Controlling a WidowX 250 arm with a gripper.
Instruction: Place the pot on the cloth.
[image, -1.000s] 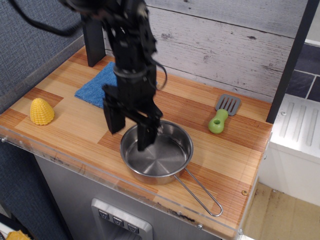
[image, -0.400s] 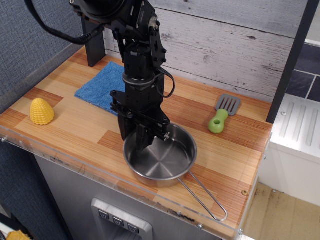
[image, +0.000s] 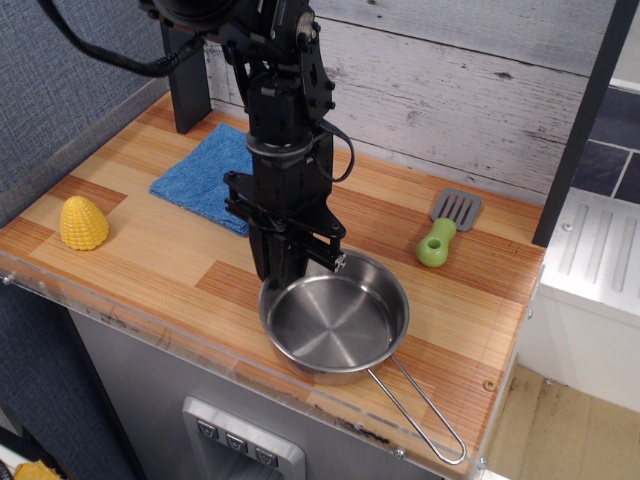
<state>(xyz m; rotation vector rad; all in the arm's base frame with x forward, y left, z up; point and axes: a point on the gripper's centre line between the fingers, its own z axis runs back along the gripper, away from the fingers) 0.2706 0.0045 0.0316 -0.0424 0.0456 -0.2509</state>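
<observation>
The pot (image: 335, 322) is a shallow shiny steel pan near the counter's front edge, and its wire loop handle (image: 425, 412) points to the front right. My gripper (image: 288, 268) comes straight down and is shut on the pot's back-left rim. The cloth (image: 203, 175) is a blue towel lying flat at the back left, behind the gripper and partly hidden by the arm. The pot is apart from the cloth, to its front right.
A yellow toy corn (image: 83, 223) lies at the left edge. A grey spatula with a green handle (image: 445, 228) lies at the right. A dark post (image: 186, 80) stands behind the cloth. A clear lip runs along the counter's front edge (image: 200, 345).
The fingers, spread across the pot's rim before, have shut on it. The pot has shifted right and a little toward the front, and its handle has swung along with it.
</observation>
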